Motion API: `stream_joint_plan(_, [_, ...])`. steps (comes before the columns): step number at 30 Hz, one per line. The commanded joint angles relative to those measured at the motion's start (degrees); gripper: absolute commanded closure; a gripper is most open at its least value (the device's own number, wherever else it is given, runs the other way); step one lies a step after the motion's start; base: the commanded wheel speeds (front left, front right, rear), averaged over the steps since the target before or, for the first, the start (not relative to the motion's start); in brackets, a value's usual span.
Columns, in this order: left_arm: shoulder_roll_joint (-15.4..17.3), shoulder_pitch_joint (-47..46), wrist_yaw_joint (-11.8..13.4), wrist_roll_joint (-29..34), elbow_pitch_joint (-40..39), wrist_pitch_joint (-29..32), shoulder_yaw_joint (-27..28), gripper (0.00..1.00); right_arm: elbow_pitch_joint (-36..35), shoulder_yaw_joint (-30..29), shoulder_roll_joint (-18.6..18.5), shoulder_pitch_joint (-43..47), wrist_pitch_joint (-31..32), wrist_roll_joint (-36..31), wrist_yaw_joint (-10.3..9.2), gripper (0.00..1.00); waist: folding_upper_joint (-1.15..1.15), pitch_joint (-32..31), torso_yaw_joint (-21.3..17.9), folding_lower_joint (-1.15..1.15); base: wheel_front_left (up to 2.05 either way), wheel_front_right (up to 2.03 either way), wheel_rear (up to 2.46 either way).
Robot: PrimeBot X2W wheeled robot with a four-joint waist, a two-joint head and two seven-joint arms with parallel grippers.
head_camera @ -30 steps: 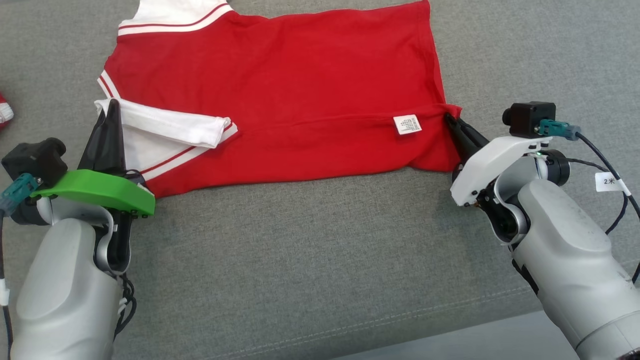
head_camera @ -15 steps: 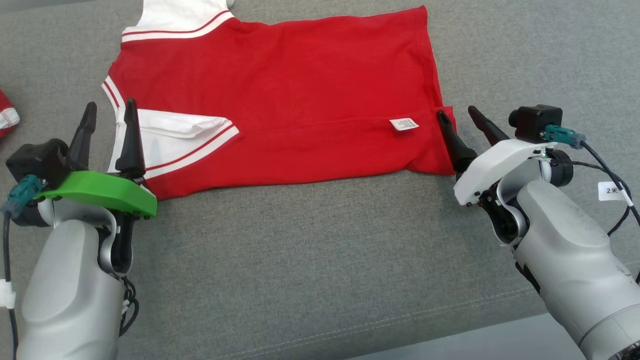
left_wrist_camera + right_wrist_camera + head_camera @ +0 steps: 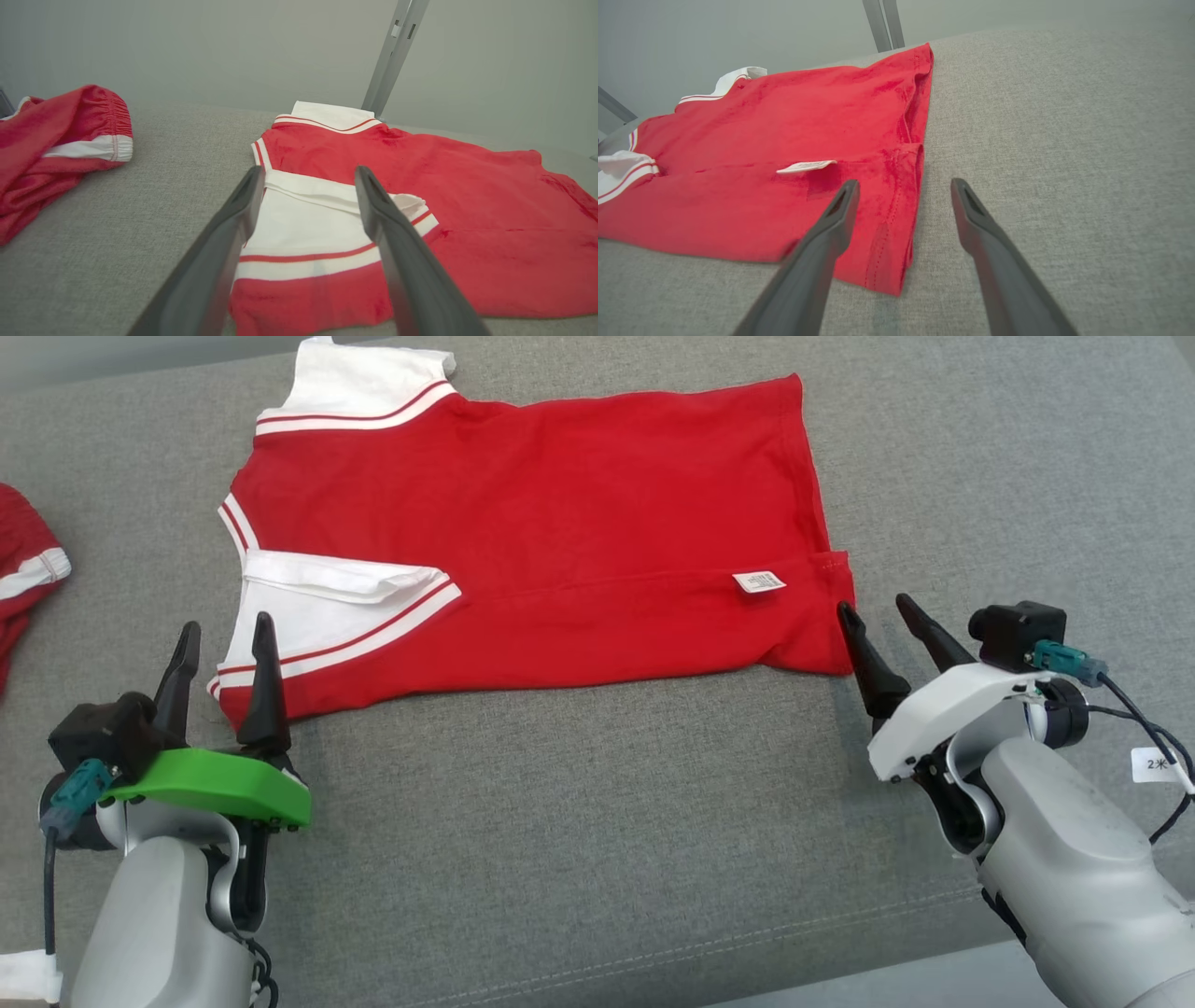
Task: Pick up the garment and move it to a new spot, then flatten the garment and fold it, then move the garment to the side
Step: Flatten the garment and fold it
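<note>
Crumpled red cloth (image 3: 56, 135), grey cushion (image 3: 597, 821)

Let go of the garment (image 3: 560, 523) (jaws now spread wide) with left gripper (image 3: 227, 622) and right gripper (image 3: 873, 604); backed off slightly.

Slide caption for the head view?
Left tool and right tool, both open, flank the partly folded red shirt on grey upholstery.

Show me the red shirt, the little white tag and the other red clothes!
red shirt (image 3: 579, 523), head view, middle of its red body
white tag (image 3: 758, 581), head view, centre of the label
other red clothes (image 3: 60, 116), left wrist view, bunched red fabric
</note>
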Motion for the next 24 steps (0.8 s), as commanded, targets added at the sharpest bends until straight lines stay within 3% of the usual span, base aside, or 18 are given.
stream_joint_plan(1, [-0.30, 1.09, -0.20, 0.65, 0.05, 0.00, 0.47, 0.00, -0.15, -0.30, 0.05, 1.23, -0.34, -0.43, 0.00, 0.00, 0.00, 0.07, -0.04, 0.00, 0.00, 0.00, 0.00])
stream_joint_plan(24, [-1.67, 0.22, 0.24, 5.30, 8.63, 0.00, 2.24, 0.00, 2.15, -0.04, 2.72, 1.26, 0.29, -1.06, 0.00, 0.00, 0.00, 2.03, 0.92, 0.00, 0.00, 0.00, 0.00])
